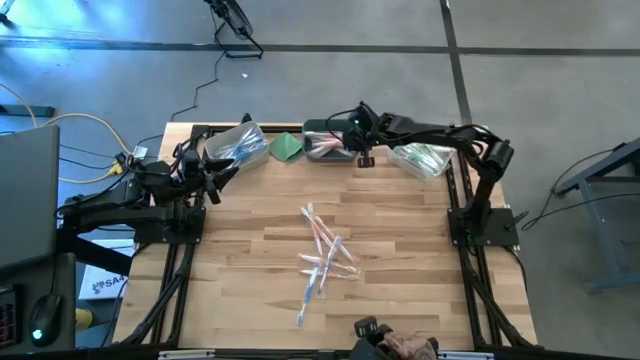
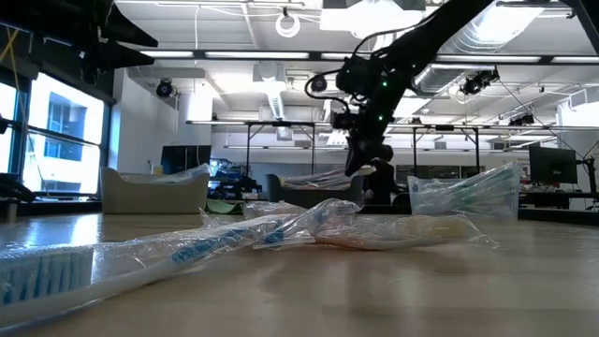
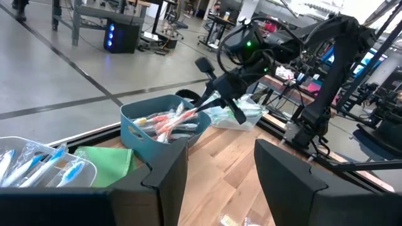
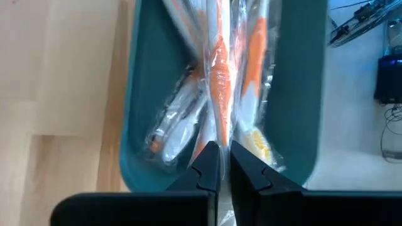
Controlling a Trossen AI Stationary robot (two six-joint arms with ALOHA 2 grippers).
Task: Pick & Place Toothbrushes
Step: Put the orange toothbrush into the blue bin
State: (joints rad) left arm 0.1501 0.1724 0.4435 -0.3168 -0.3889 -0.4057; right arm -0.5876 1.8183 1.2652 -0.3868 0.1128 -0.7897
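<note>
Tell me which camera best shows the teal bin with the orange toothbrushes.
The right wrist view: the teal bin fills it, wrapped orange toothbrushes inside, the right gripper shut on one. The left wrist view shows it smaller; the high view partly under the arm; the low view barely.

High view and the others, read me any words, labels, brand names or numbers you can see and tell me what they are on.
Nothing can be read for certain.
White sheet on the floor beside the table: dark print, too small to read.
Toothbrushes' wrappers: no legible print.
Teal bin: no label shows.
</note>
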